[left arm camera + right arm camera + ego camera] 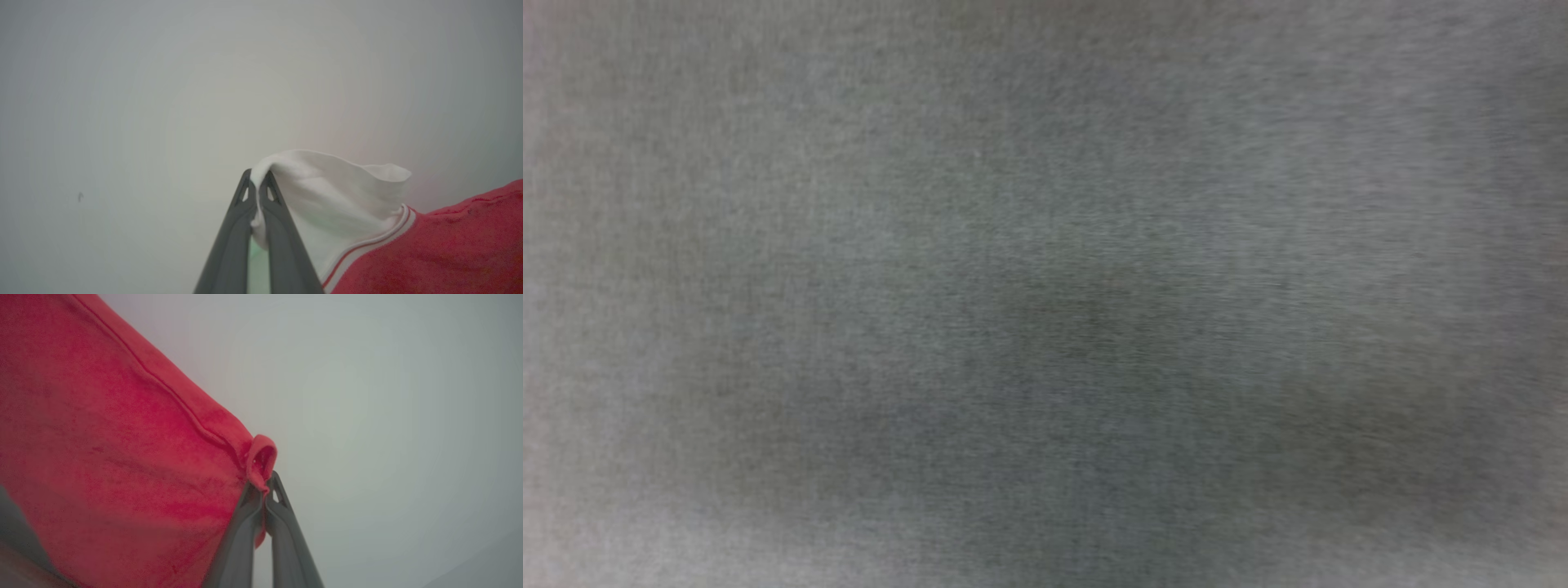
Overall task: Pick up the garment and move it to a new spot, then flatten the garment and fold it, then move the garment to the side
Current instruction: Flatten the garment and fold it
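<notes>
I am seemingly carrying the red shirt (122, 457), left pincer (257, 185) pinching its white sleeve (327, 196), right pincer (264, 494) its red edge (261, 457), with flattening, folding and setting aside remaining.

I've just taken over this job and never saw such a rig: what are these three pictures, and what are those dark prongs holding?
This is a wheeled robot with two arms, each ending in a two-fingered gripper. The head camera's picture is blurred grey; no surface can be made out. The other two cameras sit on the wrists, looking along the fingers. The left gripper is shut on the white sleeve of the garment; the right gripper is shut on a folded red edge of it.
</notes>
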Motion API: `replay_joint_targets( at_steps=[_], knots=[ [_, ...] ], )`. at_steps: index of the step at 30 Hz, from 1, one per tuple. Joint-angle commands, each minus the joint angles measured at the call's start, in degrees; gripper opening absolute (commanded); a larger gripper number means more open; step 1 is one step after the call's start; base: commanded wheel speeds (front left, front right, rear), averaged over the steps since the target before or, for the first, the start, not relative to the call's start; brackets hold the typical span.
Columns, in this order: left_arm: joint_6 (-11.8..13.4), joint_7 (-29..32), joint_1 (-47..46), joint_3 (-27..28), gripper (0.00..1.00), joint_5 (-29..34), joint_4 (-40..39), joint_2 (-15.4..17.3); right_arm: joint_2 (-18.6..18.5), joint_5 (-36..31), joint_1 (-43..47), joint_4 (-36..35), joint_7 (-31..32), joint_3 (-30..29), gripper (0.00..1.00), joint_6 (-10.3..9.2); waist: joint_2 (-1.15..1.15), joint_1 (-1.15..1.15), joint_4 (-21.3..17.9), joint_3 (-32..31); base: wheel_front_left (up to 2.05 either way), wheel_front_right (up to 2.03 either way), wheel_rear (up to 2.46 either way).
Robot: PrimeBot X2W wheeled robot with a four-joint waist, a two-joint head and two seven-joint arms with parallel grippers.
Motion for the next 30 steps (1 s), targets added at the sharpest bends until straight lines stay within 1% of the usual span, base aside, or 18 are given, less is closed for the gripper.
replay_joint_targets(
  at_steps=[1,3,4,8,11,12,13,15,20,23,26,28,30],
  knots=[
    [-0.3,0.0,1.8,0.2,0.0,0.5,-0.3,0.5,0.1,-1.1,0.5,0.1,0.0,-0.8,0.0,-0.07,0.0,0.0,3.3,3.7,0.0,0.0,0.0],
    [-1.3,0.0,5.3,1.0,0.0,0.1,-0.2,0.4,1.2,-3.3,3.7,1.1,0.0,-2.8,0.0,-0.07,0.0,0.0,4.0,3.1,0.0,0.0,0.0],
    [-1.7,0.0,7.1,0.8,0.0,0.4,-0.1,0.4,1.1,-4.4,5.1,2.1,0.0,-3.7,0.0,-0.08,0.0,0.0,4.3,2.6,0.0,0.0,0.0],
    [-3.4,0.0,14.9,-0.5,0.0,-0.1,2.1,-0.6,2.3,-6.3,10.0,5.5,0.4,-4.9,0.0,-0.07,0.0,0.0,5.5,-0.2,0.0,0.0,0.0],
    [-4.2,0.1,19.8,-2.8,0.0,-1.2,4.0,-1.2,2.8,-5.6,13.3,7.7,0.3,-3.9,0.0,-0.07,0.0,0.0,6.3,-3.1,0.0,0.0,0.0],
    [-4.2,1.1,21.7,-3.6,0.0,-2.1,4.4,-1.6,3.3,-4.9,14.5,8.1,0.2,-3.4,0.0,-0.07,0.0,0.0,6.4,-4.1,0.0,0.0,0.0],
    [-4.3,2.0,23.7,-4.9,0.0,-2.8,3.8,-1.9,3.7,-4.1,15.8,8.7,0.2,-3.0,0.0,-0.07,0.0,0.0,6.6,-5.0,0.0,0.0,0.0],
    [-4.3,4.7,27.5,-7.4,0.0,-5.8,1.7,-1.2,3.7,-2.7,17.9,9.1,0.0,-1.8,0.0,-0.07,0.0,0.0,6.7,-7.1,0.0,0.0,0.0],
    [-4.3,10.0,36.4,-13.9,0.0,-12.2,-6.3,4.0,3.1,2.7,24.8,9.5,-0.1,1.5,0.0,-0.07,0.0,0.0,6.7,-12.7,0.0,0.0,0.0],
    [-4.3,13.0,42.3,-16.7,0.0,-16.3,-11.5,7.4,2.7,6.7,30.3,8.1,-0.1,4.3,0.0,-0.07,0.0,0.0,6.4,-16.0,0.0,0.0,0.0],
    [-4.4,16.1,48.6,-18.8,0.0,-19.9,-16.7,11.3,1.7,11.7,36.2,5.7,-0.1,7.8,0.0,-0.07,0.0,0.0,6.0,-19.2,0.0,0.0,0.0],
    [-4.4,18.1,53.3,-19.8,0.0,-22.3,-20.5,13.7,1.7,15.8,41.4,3.5,-0.1,11.1,0.0,-0.07,0.0,0.0,5.6,-21.5,0.0,0.0,0.0],
    [-3.8,19.8,57.7,-20.3,0.0,-24.0,-25.1,16.5,-0.6,19.9,45.6,0.4,1.1,14.6,0.0,-0.07,0.0,0.0,5.2,-23.0,0.0,0.0,0.0]
  ],
)
